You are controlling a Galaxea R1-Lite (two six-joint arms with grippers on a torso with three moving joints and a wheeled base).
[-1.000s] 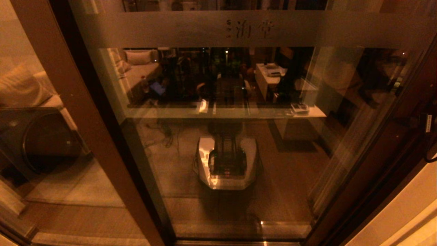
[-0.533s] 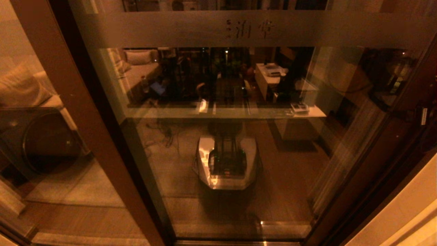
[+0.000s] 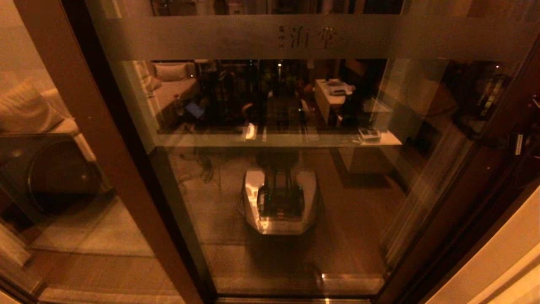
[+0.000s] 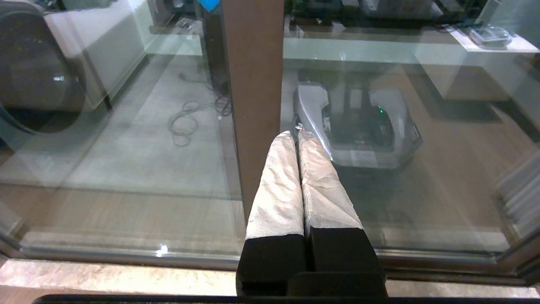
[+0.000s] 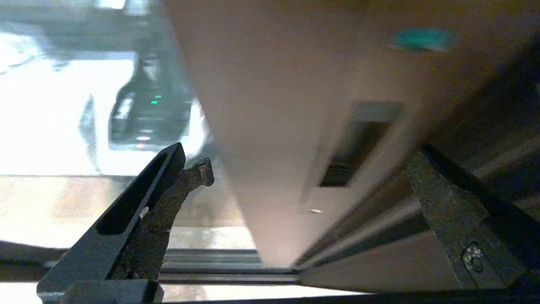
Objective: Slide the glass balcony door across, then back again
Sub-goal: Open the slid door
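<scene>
1. Change since the earlier head views: the right arm, seen as a dark shape at the right edge beside the door's right stile, has moved sideways and slightly down. The glass balcony door (image 3: pixel 270 169) itself sits where it did; its frosted band (image 3: pixel 312 37) has barely shifted.

2. Right gripper (image 5: pixel 308 185): jaws spread wide, nothing between them. In the right wrist view the door's brown stile (image 5: pixel 270 126) fills the gap ahead of the jaws, with the recessed handle (image 5: pixel 358 143) on it, nearer one finger than the other. Contact with the stile cannot be confirmed.

3. Left gripper (image 4: pixel 297 139): fingers pressed together, empty, parked low facing the other brown upright (image 4: pixel 253 84). It is well apart from the handle; the right arm is clearly the nearer.

4. Door orientation: the panel stands upright, its long axis vertical, and the handle slot runs along the stile. Travel is sideways along the floor track (image 5: pixel 228 268).

5. Judgement: the coming move turns on seating a finger in the slot, then pushing across the stile, not along it.
</scene>
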